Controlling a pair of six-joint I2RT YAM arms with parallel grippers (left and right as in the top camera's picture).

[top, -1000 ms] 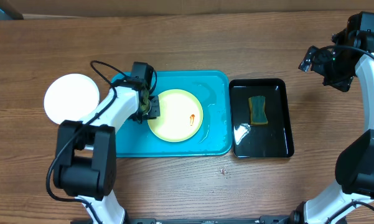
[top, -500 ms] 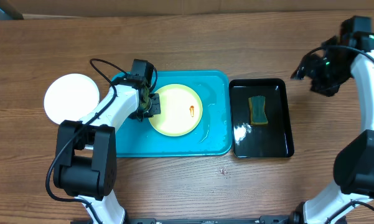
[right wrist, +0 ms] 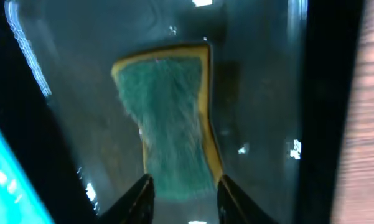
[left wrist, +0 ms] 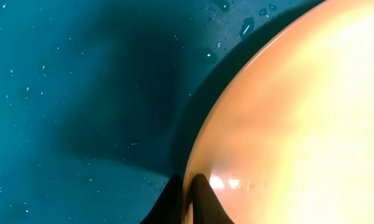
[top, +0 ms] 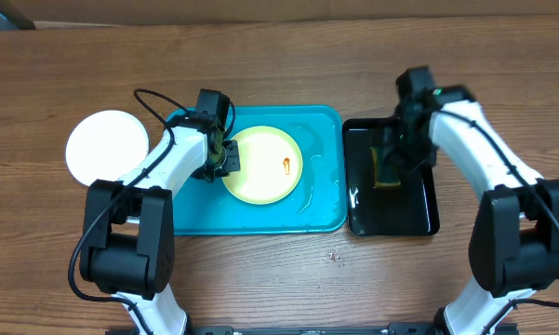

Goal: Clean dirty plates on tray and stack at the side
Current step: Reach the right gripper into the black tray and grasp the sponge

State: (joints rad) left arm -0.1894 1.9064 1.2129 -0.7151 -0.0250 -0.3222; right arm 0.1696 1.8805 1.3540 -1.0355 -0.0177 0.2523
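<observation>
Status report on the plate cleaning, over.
Left gripper shut on yellow-green plate rim; smear not yet wiped. Right gripper open over sponge. Nothing in the way.

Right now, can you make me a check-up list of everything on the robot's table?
Surface: wooden table, bare wood around the trays.
Job's things: pale yellow-green plate lies in the turquoise tray with an orange-red smear on it; a white plate sits on the table left of the tray.
Clutter: black tray beside the turquoise one, holding a sponge; tiny specks on the wood.
Grippers: left pincer shut on the yellow-green plate's rim; right pincer open, fingers either side of the sponge's end.
Cables: a black cable loops out near the left pincer.
Surroundings: nothing seen.
</observation>
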